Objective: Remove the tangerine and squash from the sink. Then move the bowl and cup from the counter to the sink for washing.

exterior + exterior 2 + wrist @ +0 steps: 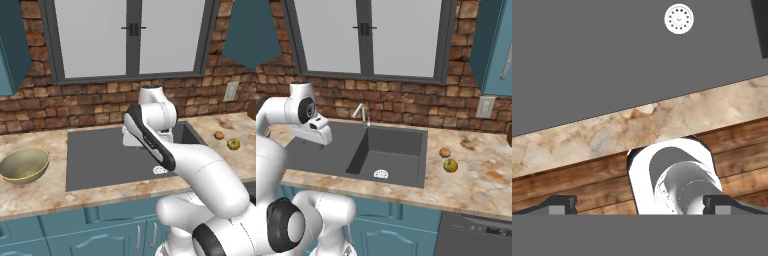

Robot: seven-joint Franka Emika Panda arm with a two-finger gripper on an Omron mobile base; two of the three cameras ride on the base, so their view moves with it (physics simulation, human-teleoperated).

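The gripper (640, 205), jaws apart and empty, hangs over the sink (100, 160) at frame centre. The tangerine (219, 135) and squash (233, 144) sit mid-right; the bowl (23, 165) waits far left. A rim-edge grab there could let that wide bowl slip.

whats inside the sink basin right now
Just the white drain on the floor of the sink basin; no fruit or dishes. The near wall hides a strip of the floor along the front.

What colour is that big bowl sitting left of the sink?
The bowl is olive-brass with a thin yellow rim, seen best in the left base view.
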